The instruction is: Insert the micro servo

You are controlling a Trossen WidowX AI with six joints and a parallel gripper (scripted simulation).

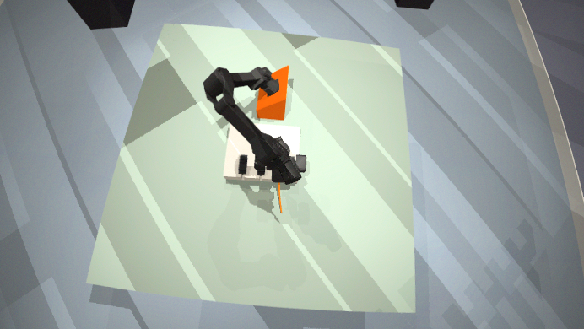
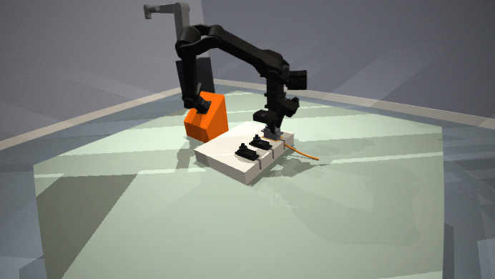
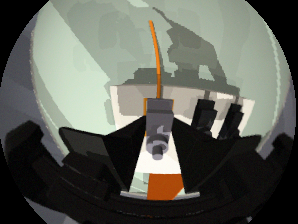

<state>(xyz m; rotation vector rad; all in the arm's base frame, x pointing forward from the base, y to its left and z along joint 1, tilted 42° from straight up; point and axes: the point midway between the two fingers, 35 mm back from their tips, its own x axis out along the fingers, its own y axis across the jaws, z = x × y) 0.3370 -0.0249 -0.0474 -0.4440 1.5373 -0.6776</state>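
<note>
The grey micro servo [image 2: 272, 134] [image 3: 159, 120], shaft up, is at the orange-marked pocket [image 2: 264, 137] [image 3: 145, 106] of the white deck [image 1: 290, 134] [image 2: 222, 147]; full seating cannot be confirmed. The gripper [image 2: 273, 128] [image 3: 158, 119], partly open, grips it. Beyond the deck's edge extends the orange cable [image 1: 280, 198] [image 2: 302, 153] [image 3: 157, 52].

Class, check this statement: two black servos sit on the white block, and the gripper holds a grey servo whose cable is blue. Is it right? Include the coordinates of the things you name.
Not quite: the cable [image 1: 280, 198] [image 2: 302, 152] [image 3: 157, 50] is orange, as the exterior view shows. Two black servos do sit on the white block [image 1: 291, 132] [image 2: 222, 147] [image 3: 135, 110], and the gripper [image 2: 273, 130] [image 3: 158, 119] does hold a grey servo [image 2: 270, 134] [image 3: 160, 117].
</note>
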